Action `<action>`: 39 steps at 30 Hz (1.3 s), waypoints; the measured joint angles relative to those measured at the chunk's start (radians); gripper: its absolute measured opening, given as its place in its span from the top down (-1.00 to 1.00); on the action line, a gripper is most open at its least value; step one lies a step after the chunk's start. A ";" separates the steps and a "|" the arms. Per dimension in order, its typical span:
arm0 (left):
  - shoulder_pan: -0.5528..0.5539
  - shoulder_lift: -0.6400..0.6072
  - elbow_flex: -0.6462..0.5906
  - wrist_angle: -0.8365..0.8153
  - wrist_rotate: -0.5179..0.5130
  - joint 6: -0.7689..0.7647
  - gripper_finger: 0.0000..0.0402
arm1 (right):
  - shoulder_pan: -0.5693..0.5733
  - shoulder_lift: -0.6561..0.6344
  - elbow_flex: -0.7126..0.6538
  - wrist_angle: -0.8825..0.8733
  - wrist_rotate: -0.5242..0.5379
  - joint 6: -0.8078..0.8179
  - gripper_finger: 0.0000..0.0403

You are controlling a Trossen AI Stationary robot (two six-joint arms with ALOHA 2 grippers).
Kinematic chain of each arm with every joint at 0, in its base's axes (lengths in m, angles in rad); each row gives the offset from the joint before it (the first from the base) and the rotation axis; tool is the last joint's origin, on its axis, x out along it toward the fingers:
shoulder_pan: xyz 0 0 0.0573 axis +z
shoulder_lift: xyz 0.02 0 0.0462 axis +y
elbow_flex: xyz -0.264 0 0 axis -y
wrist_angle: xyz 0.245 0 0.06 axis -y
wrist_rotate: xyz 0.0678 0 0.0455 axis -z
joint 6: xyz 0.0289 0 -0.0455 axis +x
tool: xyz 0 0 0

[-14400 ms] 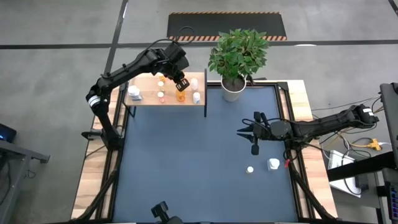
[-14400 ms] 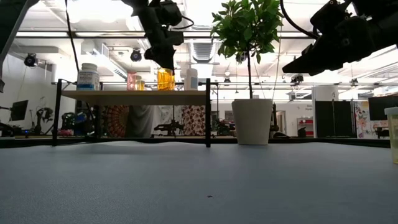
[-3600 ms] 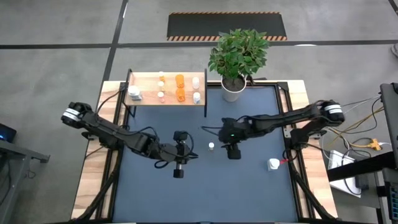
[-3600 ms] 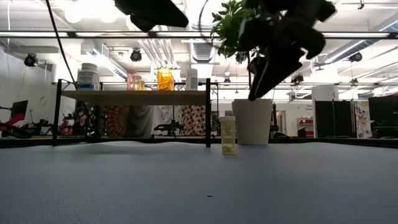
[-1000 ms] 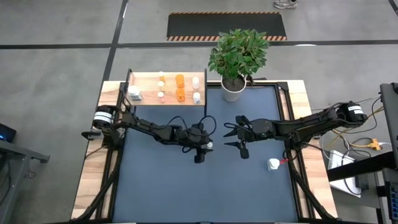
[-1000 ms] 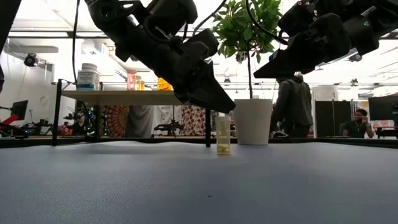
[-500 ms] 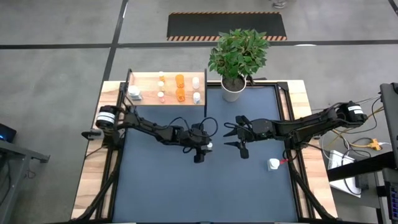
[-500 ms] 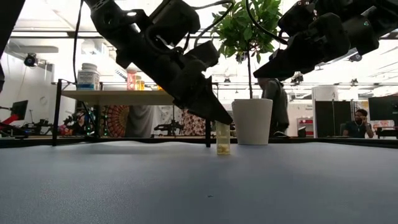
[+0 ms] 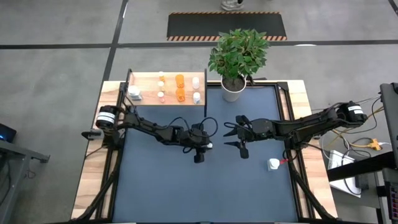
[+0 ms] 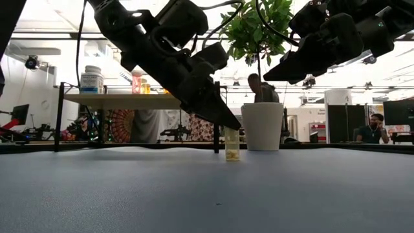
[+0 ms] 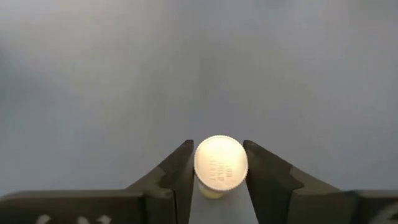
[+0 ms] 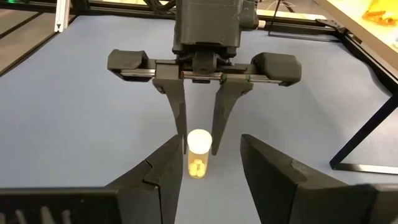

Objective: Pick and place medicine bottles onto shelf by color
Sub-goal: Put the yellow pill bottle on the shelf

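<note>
Bare blue table (image 9: 161, 186) fills the frame's lower half. At centre, the left gripper (image 9: 205, 147) flanks a small bottle (image 9: 210, 147), right gripper (image 9: 231, 135) near.

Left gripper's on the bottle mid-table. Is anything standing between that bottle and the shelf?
Nothing visible does. The left gripper straddles the bottle, and only bare blue table lies between it and the shelf. The right gripper waits on the opposite side.
</note>
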 joint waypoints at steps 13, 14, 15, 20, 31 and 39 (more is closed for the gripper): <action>-0.004 -0.240 0.030 -0.186 0.003 -0.076 0.44 | 0.000 0.000 0.000 -0.002 0.000 0.000 0.25; -0.004 -0.284 0.032 -0.216 0.002 -0.076 0.44 | 0.000 0.000 0.000 0.000 0.000 0.000 0.25; -0.003 -0.325 0.036 -0.245 -0.007 -0.076 0.44 | 0.000 0.000 0.000 0.000 0.001 0.000 0.25; 0.004 -0.548 0.061 -0.419 -0.291 -0.033 0.44 | 0.000 0.000 0.000 0.008 0.010 -0.003 0.25; 0.316 -0.893 0.110 -0.576 -0.649 0.055 0.43 | 0.000 0.000 0.000 0.017 0.018 -0.001 0.25; 0.565 -0.895 0.075 -0.705 -0.547 -0.021 0.43 | 0.000 0.000 0.000 0.022 0.018 0.008 0.25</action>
